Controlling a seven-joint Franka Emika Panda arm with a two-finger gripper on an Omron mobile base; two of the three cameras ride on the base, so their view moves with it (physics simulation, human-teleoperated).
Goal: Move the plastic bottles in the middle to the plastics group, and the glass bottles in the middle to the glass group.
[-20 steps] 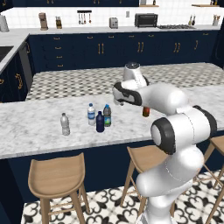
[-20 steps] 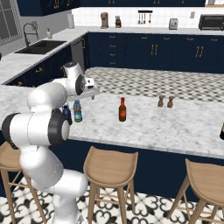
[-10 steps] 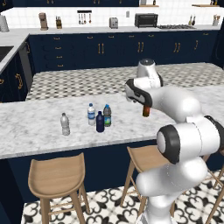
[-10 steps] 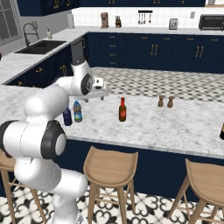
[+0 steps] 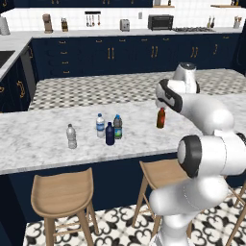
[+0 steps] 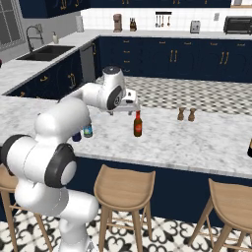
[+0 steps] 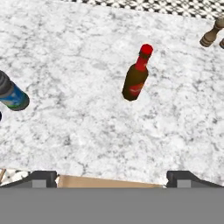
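The amber glass bottle (image 5: 161,118) (image 6: 138,124) (image 7: 135,80) with a red cap stands alone on the marble counter (image 5: 38,139). My gripper (image 5: 162,104) (image 6: 131,109) (image 7: 112,176) hovers just above it, open and holding nothing. To the left stand the navy plastic bottle (image 5: 110,134) and the blue-capped one (image 5: 117,127) (image 6: 88,130) (image 7: 11,94). Beside them is the plastics group: a labelled water bottle (image 5: 100,126) and a greyish clear one (image 5: 71,137). Two small brown grinders stand further right on the counter.
Wooden stools (image 5: 65,192) (image 6: 123,187) line the counter's near side. A dark bottle (image 6: 250,147) stands at the counter's far right edge. My own arm hides part of the bottle cluster in the right base view.
The arm has swung to the right, from over the bottle cluster to above the amber bottle. The jaws stayed open and no bottle has moved.
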